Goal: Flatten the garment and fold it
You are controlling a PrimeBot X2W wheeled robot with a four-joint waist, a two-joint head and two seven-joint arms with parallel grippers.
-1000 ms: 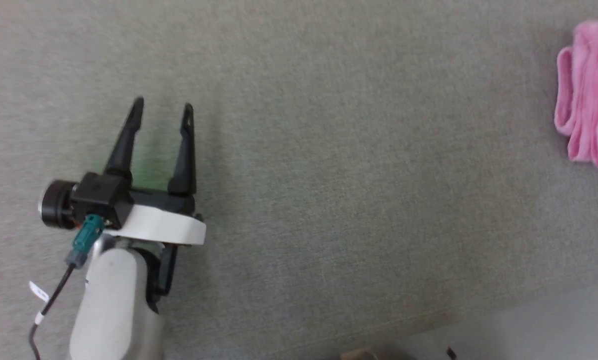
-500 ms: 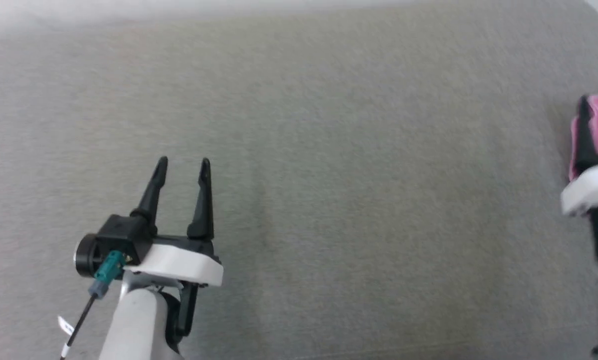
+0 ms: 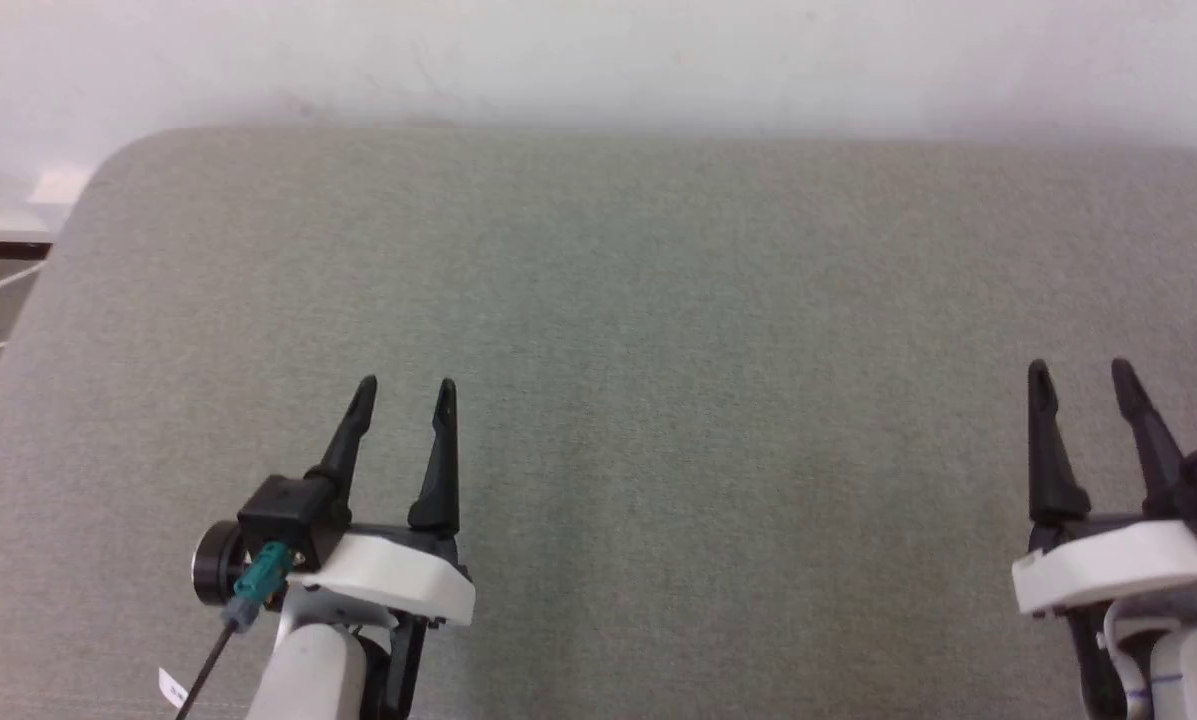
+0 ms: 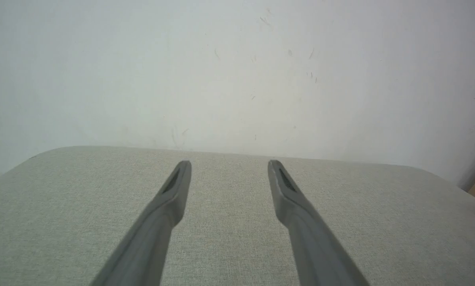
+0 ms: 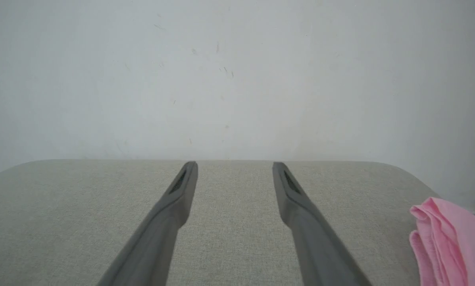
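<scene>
Garment [image 5: 449, 238]: soft pink cloth, bunched in rounded folds, seemingly doubled over on itself. It lies near the pad's right corner, apart from the right gripper [image 3: 1079, 368], and the frame edge cuts it off. Left gripper [image 3: 405, 388] and right alike: long dark tapered fingers spread wide, nothing between them. Pad [image 3: 658, 300]: grey-green woven fabric, rounded corners. Behind it, a scuffed white wall [image 4: 237, 59].

Plain indoor room, scuffed white wall [image 4: 237, 71], grey fabric-covered table [image 3: 658, 280]

left hand [image 3: 403, 384] fingers spread, right hand [image 3: 1082, 367] likewise
</scene>
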